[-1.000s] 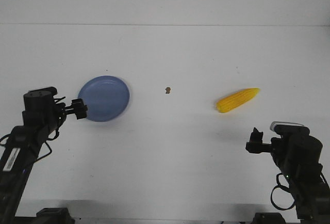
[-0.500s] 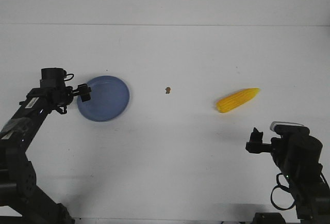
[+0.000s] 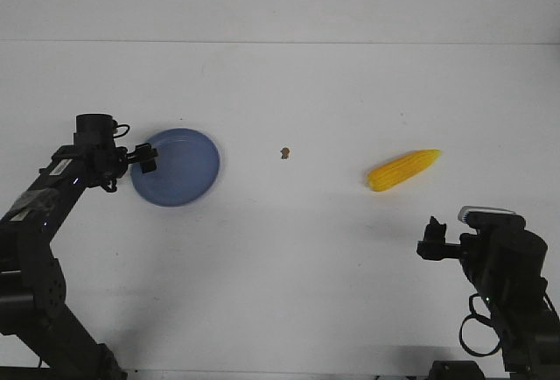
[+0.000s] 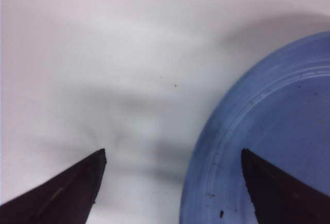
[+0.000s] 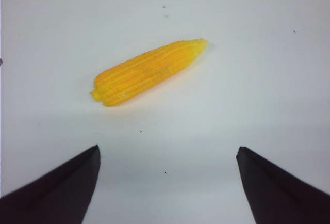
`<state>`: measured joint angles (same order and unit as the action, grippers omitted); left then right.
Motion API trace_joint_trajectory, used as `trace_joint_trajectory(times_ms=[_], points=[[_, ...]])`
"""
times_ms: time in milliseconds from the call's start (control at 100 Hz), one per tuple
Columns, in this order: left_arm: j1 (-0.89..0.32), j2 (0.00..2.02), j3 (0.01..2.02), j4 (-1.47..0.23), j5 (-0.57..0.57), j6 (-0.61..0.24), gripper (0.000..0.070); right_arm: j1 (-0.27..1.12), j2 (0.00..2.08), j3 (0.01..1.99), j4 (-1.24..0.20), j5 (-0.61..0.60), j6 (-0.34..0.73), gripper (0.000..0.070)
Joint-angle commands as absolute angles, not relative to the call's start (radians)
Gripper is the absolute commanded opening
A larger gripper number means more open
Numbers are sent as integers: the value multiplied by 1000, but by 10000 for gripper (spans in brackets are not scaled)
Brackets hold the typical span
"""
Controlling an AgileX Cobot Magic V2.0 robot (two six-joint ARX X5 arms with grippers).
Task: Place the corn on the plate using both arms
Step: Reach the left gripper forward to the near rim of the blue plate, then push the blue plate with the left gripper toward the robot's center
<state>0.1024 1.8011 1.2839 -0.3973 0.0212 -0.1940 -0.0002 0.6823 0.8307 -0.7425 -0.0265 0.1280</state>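
Since the earlier frames our left gripper [image 3: 147,158] had come down to the plate [image 3: 179,170], fingers spread astride its near rim, while our right gripper [image 3: 431,242], also spread and empty, sat nearer the corn [image 3: 402,170], lying diagonally ahead.

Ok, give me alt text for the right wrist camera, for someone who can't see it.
A bright yellow corn cob lies alone on a white table, its pointed end aimed away from the blunt end. The right gripper is open, its two dark fingertips apart in the foreground, short of the corn and not touching it.
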Motion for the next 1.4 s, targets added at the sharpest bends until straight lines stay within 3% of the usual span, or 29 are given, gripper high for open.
trace_joint_trajectory(times_ms=[0,240,380,520,610,820,1050,1390], points=[[104,1828,1303,-398,22,-187,539,1,688,846,-733,-27,128,558],[104,1834,1303,-403,23,-176,516,1,688,846,-733,-27,128,558],[104,1834,1303,-420,23,-165,308,1,688,846,-733,-27,128,558],[104,1834,1303,-429,48,-157,169,1,688,846,-733,-27,128,558],[104,1834,1303,-427,111,-147,0,1,688,846,-733,-27,128,558],[113,1830,1303,-424,226,-147,4,1,688,846,-733,-27,128,558],[142,1755,1303,-430,495,-152,4,1,688,846,-733,-27,129,558],[59,1610,1296,-537,559,-145,4,1,688,846,-733,-27,131,558]])
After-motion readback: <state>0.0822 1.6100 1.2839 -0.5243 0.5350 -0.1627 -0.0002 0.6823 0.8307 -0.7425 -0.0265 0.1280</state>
